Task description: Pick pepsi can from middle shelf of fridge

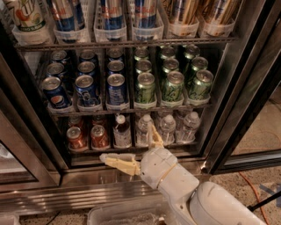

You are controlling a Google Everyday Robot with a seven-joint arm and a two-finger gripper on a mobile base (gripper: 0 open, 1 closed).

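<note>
The fridge (109, 190) stands open in front of me, with a steel base. Its middle shelf (131, 109) holds rows of blue pepsi cans (87, 90) on the left and green cans (173, 85) on the right. The front pepsi cans show silver lids; the leftmost one (56, 93) shows the round logo. My gripper (127, 143) is open and empty, below the middle shelf, in front of the bottom rack. One cream finger (117, 163) points left, the other (154, 136) points up. It touches no can.
The bottom rack holds red cans (77, 137), a dark white-capped bottle (121, 131) and water bottles (167, 127). The top rack holds tall slim cans (112, 13). A black-edged door (250, 92) stands open on the right. A clear plastic bin (123, 213) lies on the floor, and an orange cable (259, 193) runs at right.
</note>
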